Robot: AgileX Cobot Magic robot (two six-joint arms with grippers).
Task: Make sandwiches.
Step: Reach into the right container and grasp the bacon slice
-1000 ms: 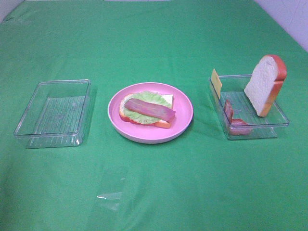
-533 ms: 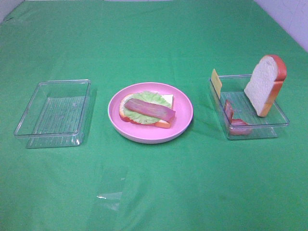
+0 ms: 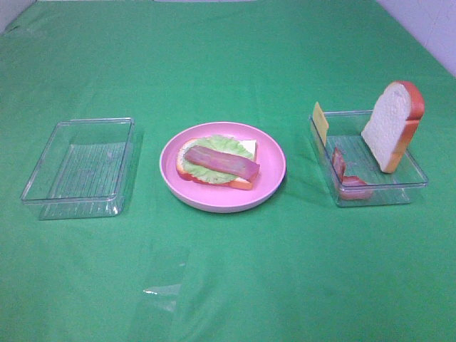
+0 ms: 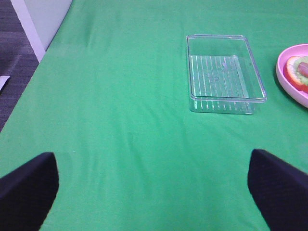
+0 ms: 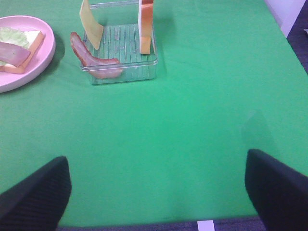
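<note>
Nothing shifts: half-built sandwich (image 3: 217, 164) on the plate (image 3: 274, 169), bread slice (image 3: 390, 127) and cheese (image 3: 320, 122) waiting in the right tray (image 3: 377, 194); both pairs of jaws apart, empty; assembly pauses.

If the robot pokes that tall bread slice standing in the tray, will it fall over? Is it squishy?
Probably it tips easily: the bread slice stands tilted on its narrow edge by the tray wall. It looks like a thick foam toy, so likely light and a bit squishy. Its flat sides should stop it rolling.
</note>
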